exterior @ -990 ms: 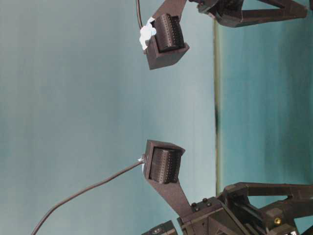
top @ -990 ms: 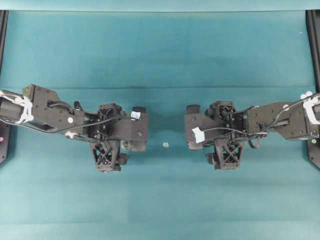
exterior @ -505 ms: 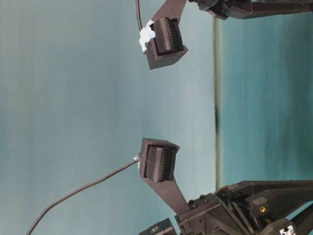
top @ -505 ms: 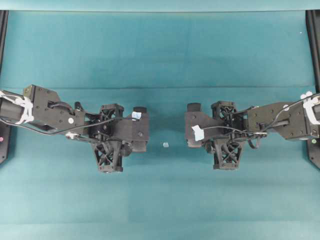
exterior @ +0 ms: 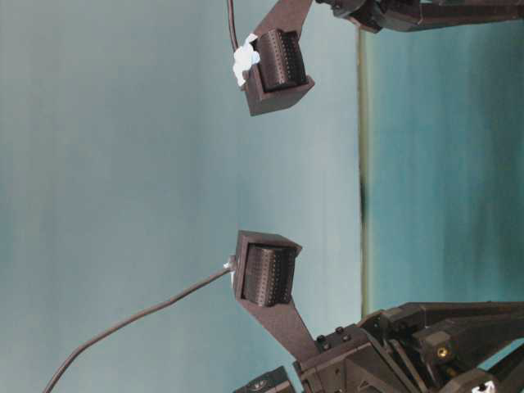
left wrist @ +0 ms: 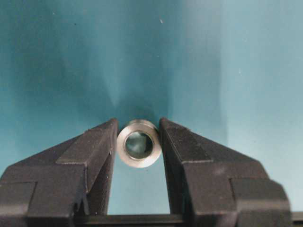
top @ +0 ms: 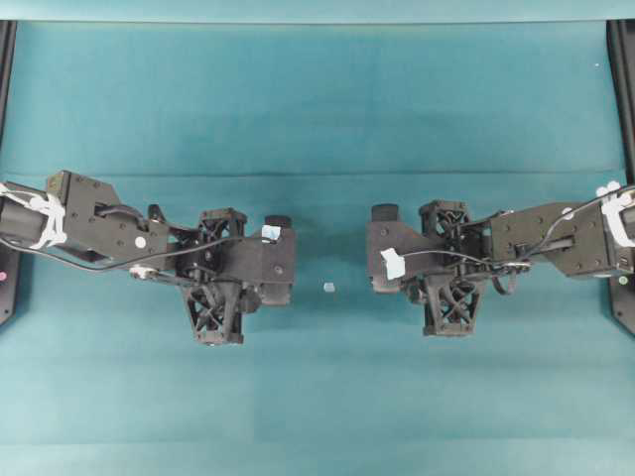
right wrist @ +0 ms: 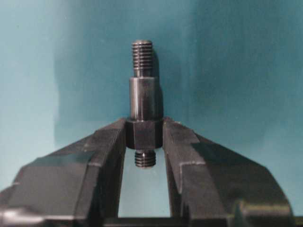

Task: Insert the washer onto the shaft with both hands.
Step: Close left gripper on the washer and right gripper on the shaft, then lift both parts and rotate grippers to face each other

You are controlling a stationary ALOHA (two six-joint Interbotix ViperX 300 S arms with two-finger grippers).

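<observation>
In the left wrist view my left gripper [left wrist: 138, 131] is shut on the washer [left wrist: 138, 144]. It is a silvery ring with a dark centre hole, pinched at its sides near the fingertips, with its hole facing the camera. In the right wrist view my right gripper [right wrist: 144, 127] is shut on the shaft [right wrist: 143, 101]. It is a dark stepped rod held by its thick middle, with one threaded end beyond the fingertips and a short threaded end between the fingers. In the overhead view the two wrists [top: 263, 263] [top: 397, 260] face each other across a gap. Both parts are hidden under them.
A tiny pale square bit [top: 327, 288] lies on the teal cloth [top: 317, 119] between the two wrists. Dark rails [top: 623, 89] run along the table's left and right edges. In the table-level view two black ribbed wrist blocks [exterior: 278, 61] [exterior: 266, 274] hang apart.
The left wrist has turned and shifted slightly; in the table-level view the lower block has moved a little left. The right arm barely moved.
</observation>
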